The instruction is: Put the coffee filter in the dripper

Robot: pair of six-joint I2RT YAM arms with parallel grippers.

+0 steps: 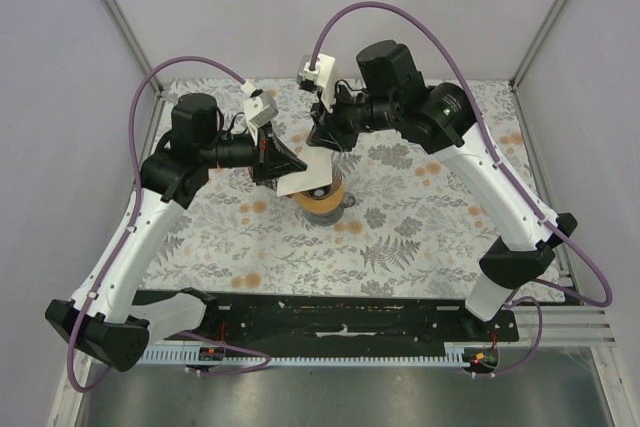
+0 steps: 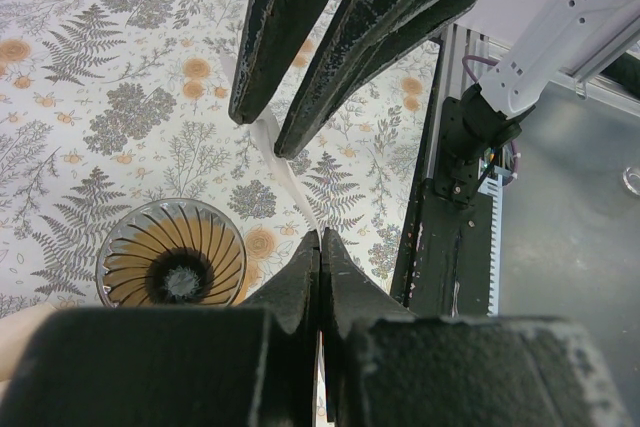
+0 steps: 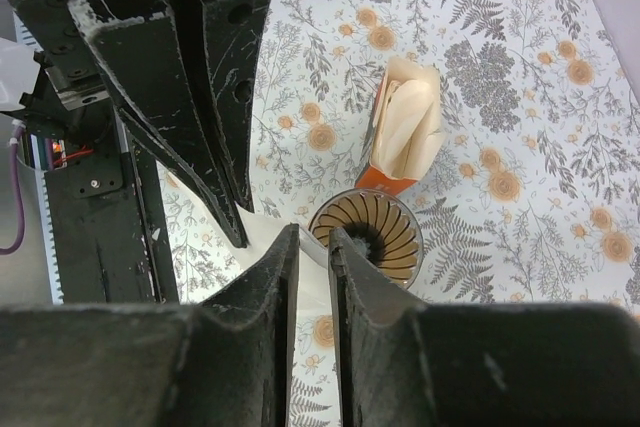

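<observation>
While the left hand [image 2: 320,243] is clenched on one edge of the coffee filter [image 1: 303,179], the right hand [image 3: 312,244] stands narrowly parted, its fingers straddling the opposite edge with a visible gap; contact there cannot be confirmed. Both arms reach inward from opposite sides, elbows raised and hands angled down, fingertips nearly meeting over the middle of the floral surface [image 1: 430,237]. The filter hangs stretched between the hands, in the air just above the dripper [image 1: 323,203] and not seated in it. An orange carton [image 3: 405,137] lies beside the dripper.
</observation>
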